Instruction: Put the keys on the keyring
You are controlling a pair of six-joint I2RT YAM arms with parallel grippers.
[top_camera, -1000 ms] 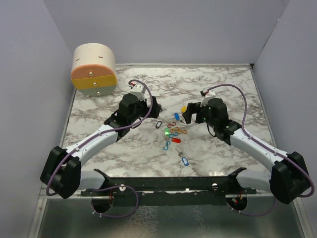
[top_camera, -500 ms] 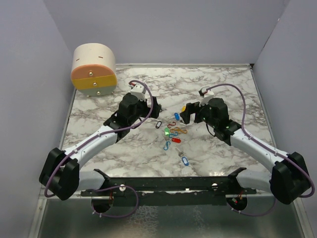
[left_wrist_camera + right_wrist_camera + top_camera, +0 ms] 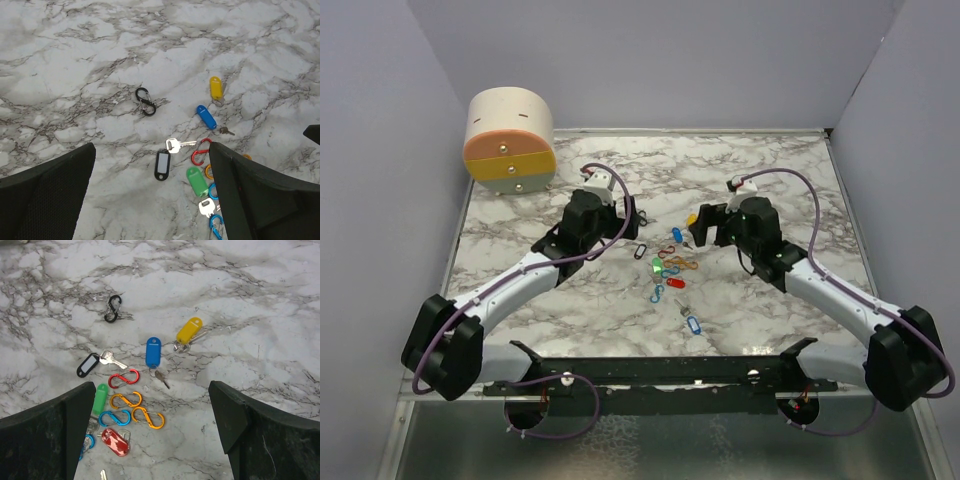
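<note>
Currently left fingers point(image 3: 47, 192) and right fingers point(image 3: 42, 437) hovering spread wide, gripping nothing, over keys point(image 3: 153, 352) lying scattered among clips point(image 3: 148, 418) on marble bench point(image 3: 260, 295).

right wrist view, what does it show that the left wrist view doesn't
Only the right wrist view: the red plastic-tagged key, framed by the open right gripper. Only the left wrist view: the open left gripper; nothing else is clearly its own. Both: the black oval metal clip, the yellow-tagged key, blue-tagged key, black-tagged key, green tag and red S-shaped clip on the white marble table.
</note>
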